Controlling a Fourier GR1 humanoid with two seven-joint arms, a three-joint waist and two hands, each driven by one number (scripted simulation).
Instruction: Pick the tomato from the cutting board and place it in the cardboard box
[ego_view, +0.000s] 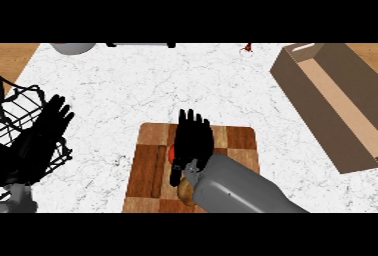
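Right robot hand (192, 137): lies over the middle of the cutting board, fingers straight and pointing toward the far edge, palm down on top of the tomato; nothing is curled round the fruit.
Right forearm (240, 187): grey, enters from the lower edge and slants up and to the left across the near right part of the board.
Tomato (172, 152): on the cutting board, almost wholly covered by the right robot hand; only a red sliver shows at the hand's left side.
Cutting board (151, 167): chequered wood, lying flat on the tabletop near the lower middle of the view.
Cardboard box (328, 102): open, long and brown, at the right of the tabletop, well apart from the board.
Left robot hand (52, 120): at the left edge, fingers straight and spread, pointing up, holding nothing; it overlaps the wire basket.
Wire basket (22, 107): black, at the far left.
Tabletop (184, 80): white marbled surface carrying board and box.
Brown object (184, 192): partly hidden beside the forearm, on the board's near edge; kind unclear.
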